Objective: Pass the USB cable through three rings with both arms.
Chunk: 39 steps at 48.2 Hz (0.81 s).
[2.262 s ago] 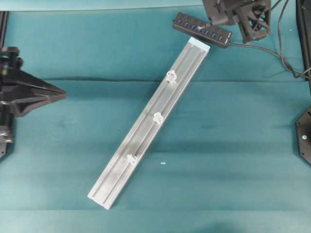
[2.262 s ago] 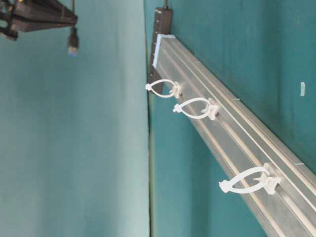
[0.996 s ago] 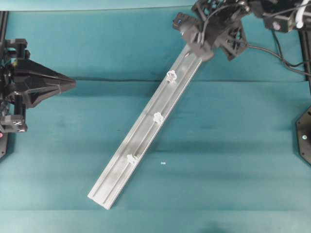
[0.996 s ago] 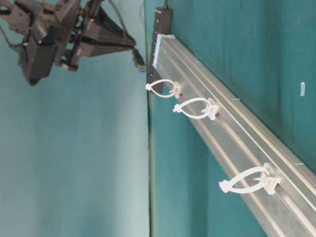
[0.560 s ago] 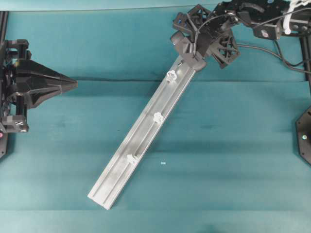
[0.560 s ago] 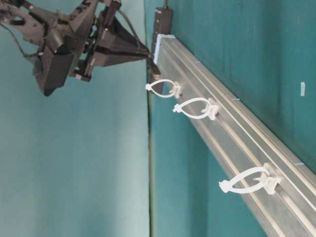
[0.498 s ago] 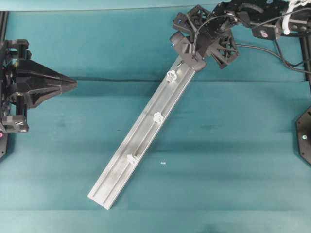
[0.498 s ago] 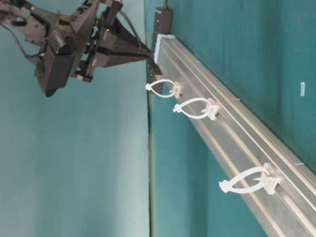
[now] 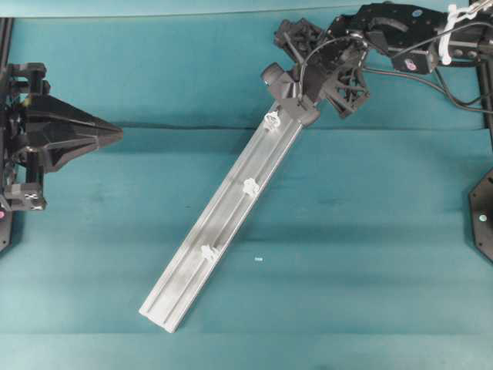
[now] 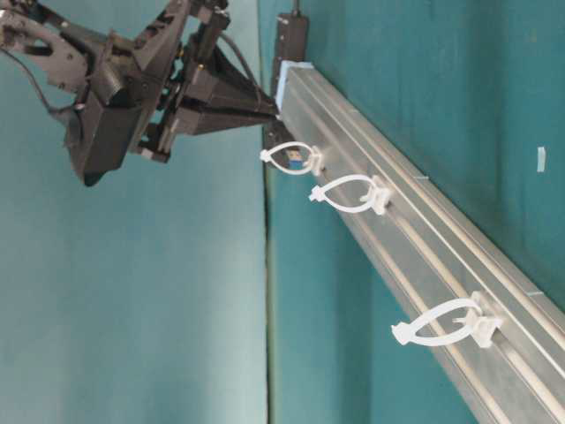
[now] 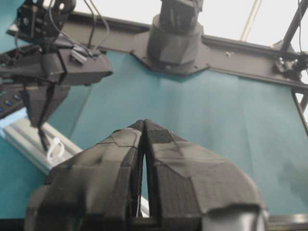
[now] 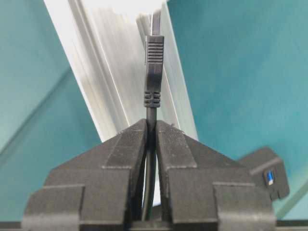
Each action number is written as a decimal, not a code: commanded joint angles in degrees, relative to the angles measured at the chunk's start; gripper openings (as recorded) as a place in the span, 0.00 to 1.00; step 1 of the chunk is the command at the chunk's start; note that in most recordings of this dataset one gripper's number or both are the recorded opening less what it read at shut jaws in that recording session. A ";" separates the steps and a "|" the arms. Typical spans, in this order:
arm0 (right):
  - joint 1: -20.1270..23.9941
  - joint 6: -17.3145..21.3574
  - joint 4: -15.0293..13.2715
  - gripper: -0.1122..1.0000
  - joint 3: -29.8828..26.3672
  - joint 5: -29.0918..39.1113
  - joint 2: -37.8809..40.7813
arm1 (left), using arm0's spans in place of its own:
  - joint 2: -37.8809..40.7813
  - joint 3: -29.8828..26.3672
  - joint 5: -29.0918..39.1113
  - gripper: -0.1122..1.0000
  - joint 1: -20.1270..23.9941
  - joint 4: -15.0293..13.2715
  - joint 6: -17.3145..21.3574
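At the rail's far end, the right gripper (image 12: pixel 151 126) pinches the thin black USB cable (image 12: pixel 153 67) between matte, faceted fingers, its ribbed plug poking into the first whitish loop (image 10: pixel 287 159) of three rings on the grooved aluminium rail (image 9: pixel 231 210). The left gripper (image 11: pixel 144 129) hovers well apart, fingers pressed together, empty.

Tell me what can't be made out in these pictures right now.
- USB cable: right wrist view, the plug's tip washes out against the bright rail.
- First ring: overhead, too small to show whether the plug has entered.
- Hub: right wrist view, cut off behind the right gripper.
- Left gripper: blocks the table below.
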 commanded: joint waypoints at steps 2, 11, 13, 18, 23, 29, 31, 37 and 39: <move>0.79 -0.62 0.70 0.18 -0.18 -0.26 0.26 | 0.09 -1.41 -0.35 0.19 0.09 0.18 -0.09; 1.32 -0.62 0.70 0.18 -0.18 -0.26 0.26 | 0.09 -1.49 -0.35 0.19 0.09 0.18 -0.09; 1.41 -0.62 0.70 0.18 -0.18 -0.26 0.35 | 0.09 -1.49 -0.26 0.19 0.09 0.18 -0.09; 1.85 -0.62 0.70 0.18 -0.18 -0.26 0.35 | 0.09 -1.49 -0.35 0.19 0.09 0.18 -0.09; 2.11 -0.62 1.93 0.18 -0.18 -0.44 0.35 | 0.09 -1.49 -0.26 0.19 0.09 0.18 -0.18; 2.11 -0.62 4.04 0.18 -0.18 -0.97 0.35 | 0.09 -1.49 -0.35 0.19 0.00 0.18 -0.35; 2.11 -0.62 4.57 0.18 -0.09 -1.05 0.35 | 0.09 -1.49 -0.26 0.19 0.00 0.18 -0.79; 2.29 -0.70 5.19 0.18 0.00 -1.05 0.26 | 0.09 -1.41 -0.26 0.19 0.00 0.18 -1.76; 2.37 -0.70 5.36 0.18 0.00 -1.05 0.26 | 0.18 -1.49 -0.35 0.19 0.09 0.09 -2.20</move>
